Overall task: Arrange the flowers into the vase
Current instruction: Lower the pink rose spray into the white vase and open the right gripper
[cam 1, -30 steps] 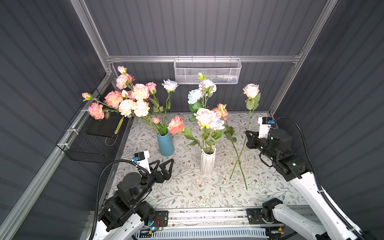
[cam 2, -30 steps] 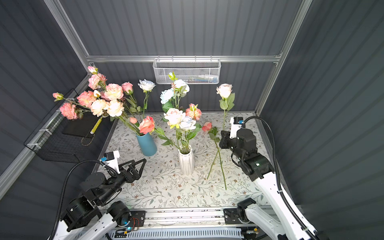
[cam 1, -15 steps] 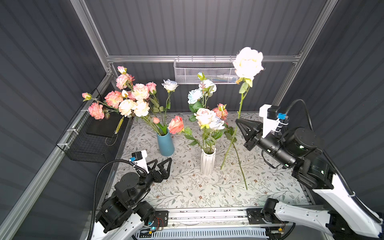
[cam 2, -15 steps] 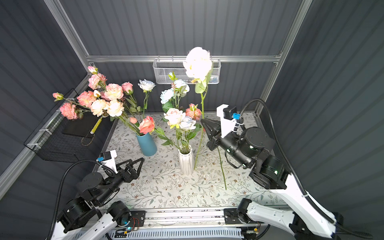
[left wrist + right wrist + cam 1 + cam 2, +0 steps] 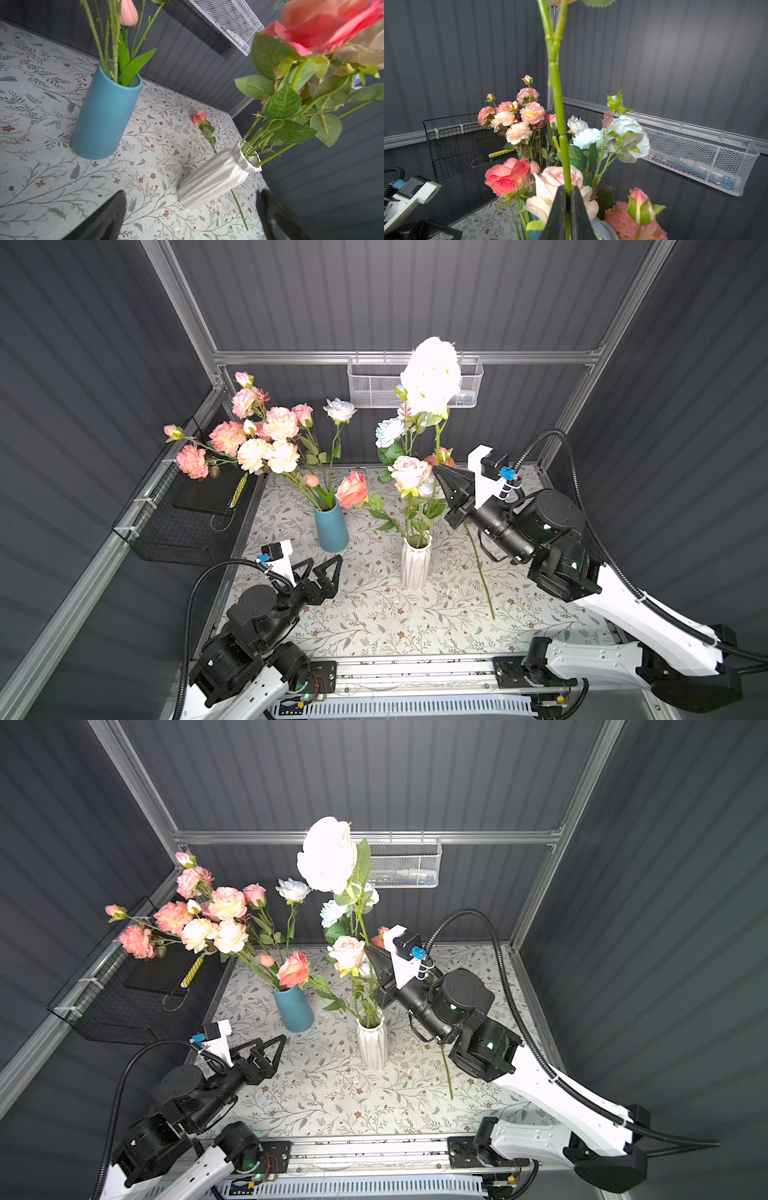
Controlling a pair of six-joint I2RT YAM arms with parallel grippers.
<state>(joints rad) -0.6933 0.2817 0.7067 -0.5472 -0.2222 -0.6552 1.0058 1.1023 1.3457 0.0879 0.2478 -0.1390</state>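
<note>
Most flowers (image 5: 266, 439) stand in vases (image 5: 331, 526) — my right pincer (image 5: 568, 192) pinches the white rose (image 5: 432, 375) by its stem, left pincer (image 5: 322, 568) spread; one pink rose (image 5: 199, 117) lies on the table (image 5: 374, 626).

Held the right gripper (image 5: 439, 469) raised toward the middle, fingertips aimed up and left, jaws pinched together on a flower stem (image 5: 558, 116). Sloped the right arm (image 5: 640, 614) up from its front-right base, white forearm leading to a bent black wrist. Held the left gripper (image 5: 326, 563) low at front left, jaws spread wide, aimed toward the back right, left arm (image 5: 257, 616) folded close behind it.
</note>
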